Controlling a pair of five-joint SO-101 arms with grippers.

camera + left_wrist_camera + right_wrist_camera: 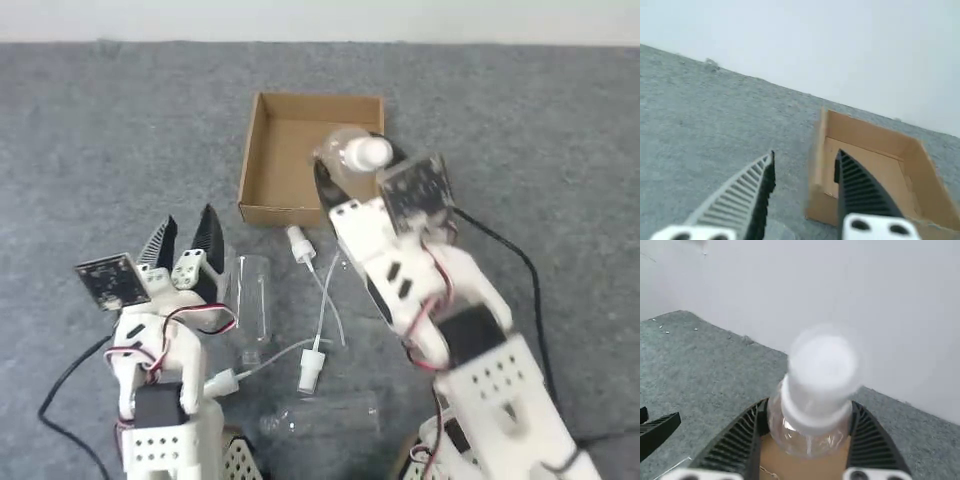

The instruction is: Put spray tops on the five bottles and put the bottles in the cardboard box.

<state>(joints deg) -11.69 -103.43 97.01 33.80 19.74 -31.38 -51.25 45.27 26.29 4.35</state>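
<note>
No words, numbers, brand marks or signs can be read anywhere; the cardboard box (280, 212), far across the grey table, shows only plain brown card; the clear bottle (338, 150) with its white top, over the box's right side, carries nothing legible; the left circuit board (108, 281), on the near left arm, and the right circuit board (415, 190), on the right arm, bear fine marks too small to make out.
</note>
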